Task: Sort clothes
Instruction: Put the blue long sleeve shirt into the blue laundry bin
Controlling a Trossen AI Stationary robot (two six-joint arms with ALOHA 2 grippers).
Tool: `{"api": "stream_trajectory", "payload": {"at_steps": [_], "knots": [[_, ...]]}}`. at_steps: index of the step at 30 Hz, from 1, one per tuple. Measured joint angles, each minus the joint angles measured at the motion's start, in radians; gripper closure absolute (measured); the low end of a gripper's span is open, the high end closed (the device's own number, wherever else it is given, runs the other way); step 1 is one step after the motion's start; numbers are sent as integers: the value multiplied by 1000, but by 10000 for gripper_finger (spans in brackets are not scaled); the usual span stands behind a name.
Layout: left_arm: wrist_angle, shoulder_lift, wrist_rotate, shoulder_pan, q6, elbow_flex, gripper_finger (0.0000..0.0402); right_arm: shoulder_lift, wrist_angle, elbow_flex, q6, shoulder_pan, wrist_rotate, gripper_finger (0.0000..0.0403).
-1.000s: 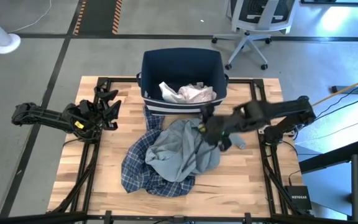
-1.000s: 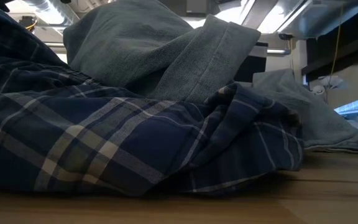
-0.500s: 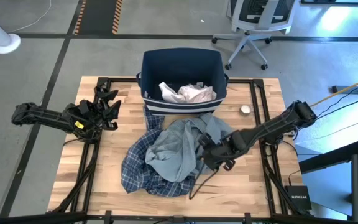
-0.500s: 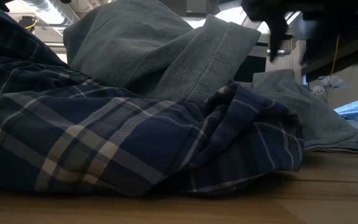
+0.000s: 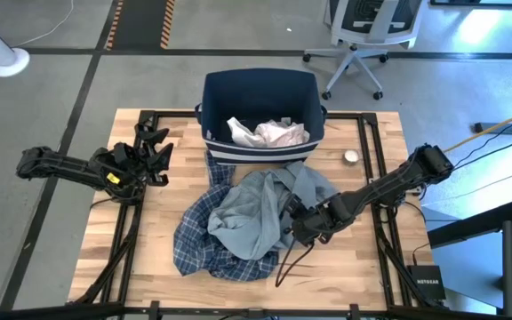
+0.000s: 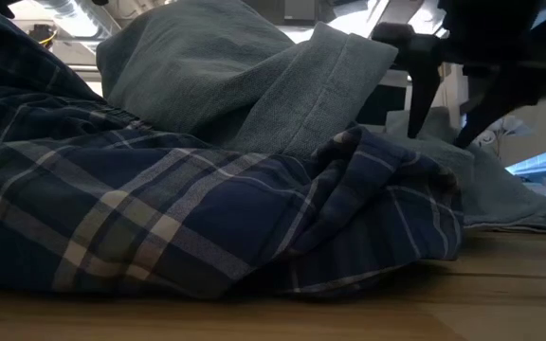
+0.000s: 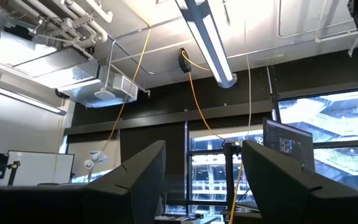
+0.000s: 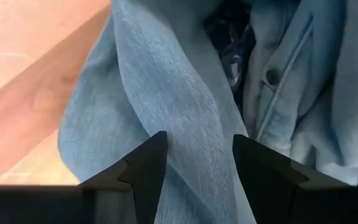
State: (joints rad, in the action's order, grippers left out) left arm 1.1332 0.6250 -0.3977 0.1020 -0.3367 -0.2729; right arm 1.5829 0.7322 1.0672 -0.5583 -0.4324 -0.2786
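Observation:
A large light grey-blue garment (image 5: 254, 209) lies heaped on a blue-and-white plaid shirt (image 5: 201, 244) in the middle of the table; both fill the low view (image 6: 254, 85), (image 6: 188, 218). Pale pink pieces (image 5: 269, 133) lie inside the navy bin (image 5: 260, 93). I cannot make out a black piece. My right gripper (image 5: 292, 224) is open, low at the pile's right edge, with its fingers on either side of a fold of the grey-blue garment (image 8: 166, 93). My left gripper (image 5: 152, 149) is open and empty at the table's left edge, pointing up at the ceiling (image 7: 201, 180). My right gripper stands open over a fold of the grey-blue garment (image 8: 194, 149), coming slanting down from the table's right side. One finger (image 8: 143, 165) is on each side of the fold. I cannot tell whether the fingers touch the cloth.
The navy bin with white stripes (image 5: 238, 153) stands at the table's far middle. A small round silvery thing (image 5: 351, 156) lies on the table right of it. A thin dark cord (image 5: 290, 264) trails from my right gripper toward the near edge. Bare wood (image 5: 345, 267) lies near right.
My right gripper has come down from above the table near the bin, toward the near edge, to the right edge of the pile. It now stands low over the grey-blue garment. The clothes have not visibly moved.

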Motion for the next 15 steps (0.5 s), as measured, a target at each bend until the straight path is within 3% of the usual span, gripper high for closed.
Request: {"api": "stream_trajectory", "payload": {"at_steps": [4, 10, 15], "knots": [[0, 0, 0, 0, 0, 0, 194, -1, -2, 0, 1, 0, -7, 240], [0, 0, 0, 0, 0, 0, 194, -2, 35, 17, 1, 0, -8, 381], [0, 0, 0, 0, 0, 0, 194, -19, 213, 157, 52, 0, -54, 369]]}}
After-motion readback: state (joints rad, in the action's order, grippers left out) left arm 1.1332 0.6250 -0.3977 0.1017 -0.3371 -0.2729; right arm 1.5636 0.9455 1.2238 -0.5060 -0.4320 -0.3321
